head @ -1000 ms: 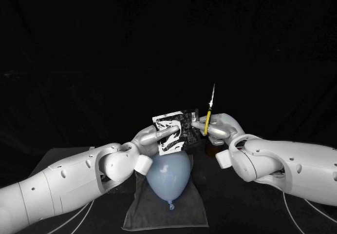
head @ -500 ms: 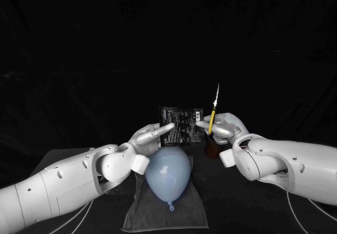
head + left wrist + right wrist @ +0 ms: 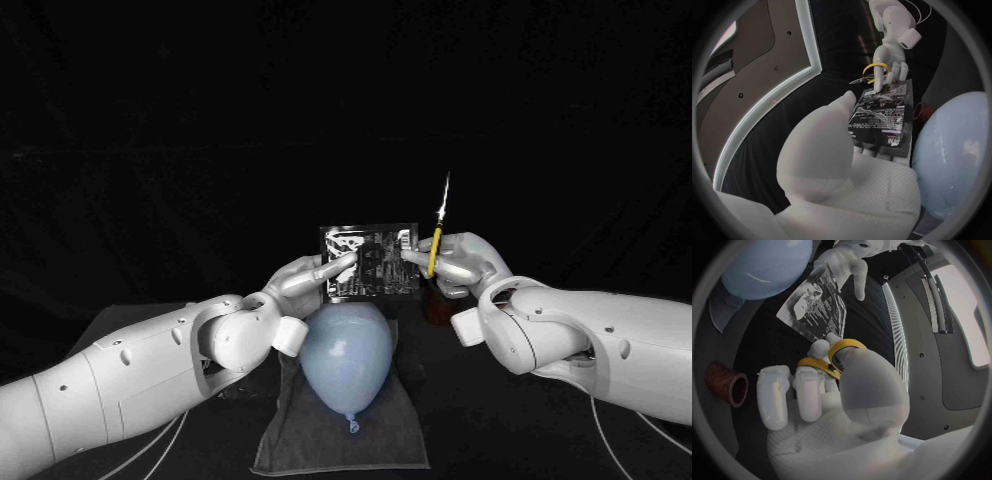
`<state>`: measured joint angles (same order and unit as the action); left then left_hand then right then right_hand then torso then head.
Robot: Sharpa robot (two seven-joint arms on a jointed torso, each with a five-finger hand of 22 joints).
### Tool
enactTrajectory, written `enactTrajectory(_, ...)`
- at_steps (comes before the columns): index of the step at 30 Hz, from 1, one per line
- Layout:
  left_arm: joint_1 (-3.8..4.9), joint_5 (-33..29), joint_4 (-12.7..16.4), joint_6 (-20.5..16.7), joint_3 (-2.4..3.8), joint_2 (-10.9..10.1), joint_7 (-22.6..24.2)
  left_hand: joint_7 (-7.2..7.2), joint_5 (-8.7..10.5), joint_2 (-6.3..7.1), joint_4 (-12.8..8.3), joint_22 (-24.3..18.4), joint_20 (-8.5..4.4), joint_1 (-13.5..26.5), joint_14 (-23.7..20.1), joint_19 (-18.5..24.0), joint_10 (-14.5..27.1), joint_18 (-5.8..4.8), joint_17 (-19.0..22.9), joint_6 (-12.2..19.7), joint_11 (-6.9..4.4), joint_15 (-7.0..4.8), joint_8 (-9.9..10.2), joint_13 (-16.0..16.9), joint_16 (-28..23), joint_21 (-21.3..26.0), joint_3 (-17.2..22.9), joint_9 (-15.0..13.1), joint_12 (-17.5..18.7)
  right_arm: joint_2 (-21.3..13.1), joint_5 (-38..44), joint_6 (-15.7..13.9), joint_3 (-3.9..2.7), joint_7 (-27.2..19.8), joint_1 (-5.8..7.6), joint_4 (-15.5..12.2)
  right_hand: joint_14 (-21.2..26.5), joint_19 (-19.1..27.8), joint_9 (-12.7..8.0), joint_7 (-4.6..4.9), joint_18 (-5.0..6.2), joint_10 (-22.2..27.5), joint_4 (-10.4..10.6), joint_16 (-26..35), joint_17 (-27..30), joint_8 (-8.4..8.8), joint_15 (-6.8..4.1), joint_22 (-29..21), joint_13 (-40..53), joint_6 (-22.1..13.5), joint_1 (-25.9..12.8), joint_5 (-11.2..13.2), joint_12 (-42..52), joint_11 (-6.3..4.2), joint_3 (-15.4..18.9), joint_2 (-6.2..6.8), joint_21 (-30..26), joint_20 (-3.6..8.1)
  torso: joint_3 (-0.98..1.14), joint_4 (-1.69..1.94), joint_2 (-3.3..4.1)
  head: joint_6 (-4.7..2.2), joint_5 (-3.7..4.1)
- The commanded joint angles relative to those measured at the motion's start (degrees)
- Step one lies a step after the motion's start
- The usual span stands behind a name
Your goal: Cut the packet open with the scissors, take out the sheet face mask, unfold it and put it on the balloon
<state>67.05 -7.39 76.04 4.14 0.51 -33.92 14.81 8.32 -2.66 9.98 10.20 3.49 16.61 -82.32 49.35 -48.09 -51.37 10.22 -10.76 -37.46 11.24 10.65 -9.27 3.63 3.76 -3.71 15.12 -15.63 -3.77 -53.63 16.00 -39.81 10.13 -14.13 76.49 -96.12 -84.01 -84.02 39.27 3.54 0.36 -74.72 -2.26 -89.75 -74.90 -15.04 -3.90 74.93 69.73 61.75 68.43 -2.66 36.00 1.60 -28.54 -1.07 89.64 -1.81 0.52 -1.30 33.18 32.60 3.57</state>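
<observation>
Packet (image 3: 369,262) looks uncut, so cutting, pulling the mask, unfolding and draping all remain. Your left hand (image 3: 310,280) pinches the packet upright just above the balloon (image 3: 346,355). Your right hand (image 3: 462,262) has its fingers closed on the scissors (image 3: 436,238), blades up, above and right of the balloon, just beside the packet's edge. The balloon lies on a cloth (image 3: 289,440) on the tabletop (image 3: 490,430). There is open room above the balloon. A brown tube (image 3: 430,308) stands close on its right, so mind it when lowering.

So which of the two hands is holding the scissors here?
The right hand grips the yellow-handled scissors, blades pointing up; the left hand holds the packet instead.
</observation>
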Motion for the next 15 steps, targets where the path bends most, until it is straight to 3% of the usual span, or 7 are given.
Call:
enactTrajectory(1, 0.13, 2.68, 0.02, -3.68, 0.07, 0.29, -1.80, 1.08, -0.10, -0.27, 0.15, -0.16, 0.06, 0.42, -0.48, 1.51, -0.01, -0.04, 0.13, 0.48, 0.41, 0.08, 0.46, 0.07, 0.05, 0.32, -0.76, 0.28, -0.04, 0.18, 1.81, 1.00, -0.07, -0.17, 0.06, -0.41, -5.99, -5.98, 3.87, -0.04, -0.36, -15.28, -4.38, -0.25, -15.10, -0.37, -0.30, 15.07, 20.27, -0.24, -0.12, -0.13, 54.00, -2.45, -5.13, -0.65, 0.36, 0.32, -0.01, 0.01, 0.04, 0.24, -0.09)
enactTrajectory(2, 0.14, 2.98, -0.02, -4.07, 0.07, 0.35, -2.07, 1.36, -0.10, -0.30, 0.22, -0.19, 0.07, 0.34, -0.57, 2.05, 0.00, -0.08, 0.17, 0.69, 0.58, 0.11, 0.54, 0.07, 0.04, 0.36, -1.01, 0.37, -0.03, 0.25, 1.92, 1.06, -0.07, -0.11, 0.06, -0.47, -5.99, -5.98, 3.87, -0.04, -0.36, -15.28, -4.38, -0.25, -15.10, -0.37, -0.30, 15.07, 20.27, -0.24, -0.12, -0.13, 54.00, -2.45, -5.13, -0.65, 0.36, 0.32, 0.00, 0.02, 0.03, 0.33, -0.11)
enactTrajectory(3, 0.16, 3.17, -0.05, -4.35, 0.07, 0.40, -2.27, 2.91, -0.11, -0.51, 0.47, -0.17, 0.07, -0.02, -0.73, 2.49, -0.04, -0.11, 0.26, 0.99, 0.60, 0.12, 0.67, 0.06, 0.10, 0.29, -1.81, 0.52, -0.02, 0.32, 1.98, 1.10, -0.07, -0.06, 0.06, -0.50, -5.99, -5.98, 3.87, -0.04, -0.36, -15.28, -4.38, -0.25, -15.10, -0.37, -0.30, 15.07, 20.27, -0.24, -0.12, -0.13, 54.00, -2.45, -5.13, -0.65, 0.36, 0.32, 0.01, 0.03, 0.02, 0.38, -0.08)
enactTrajectory(10, 0.24, 3.88, -0.23, -5.05, 0.06, 0.77, -3.38, 3.76, -0.11, -1.44, 0.28, -0.03, 0.04, -1.70, -0.03, 1.68, -0.86, 0.07, 0.22, -1.66, 0.78, 0.01, -0.25, 0.11, 0.50, -0.07, -2.23, -0.29, -0.20, 1.19, 2.23, 1.35, -0.07, 0.22, 0.06, -0.65, -5.99, -5.98, 3.87, -0.04, -0.36, -15.28, -4.38, -0.25, -15.10, -0.37, -0.30, 15.07, 20.27, -0.24, -0.12, -0.13, 54.00, -2.45, -5.13, -0.65, 0.36, 0.32, 0.00, -0.03, 0.02, 0.52, -0.02)
enactTrajectory(15, 0.26, 3.81, -0.32, -4.39, 0.06, 1.03, -3.87, 4.16, -0.11, -2.46, -0.30, 0.54, -0.19, -3.54, 0.91, -4.70, -1.76, 0.42, 0.11, -4.41, 0.63, -0.29, -1.22, 0.13, 0.88, -1.41, -1.73, -1.08, -0.30, 2.04, 2.29, 1.46, -0.07, 0.36, 0.06, -0.52, -5.99, -5.98, 3.87, -0.04, -0.36, -15.28, -4.38, -0.25, -15.10, -0.37, -0.30, 15.07, 20.27, -0.24, -0.12, -0.13, 54.00, -2.45, -5.13, -0.65, 0.36, 0.32, -0.01, 0.00, 0.01, 0.59, 0.03)
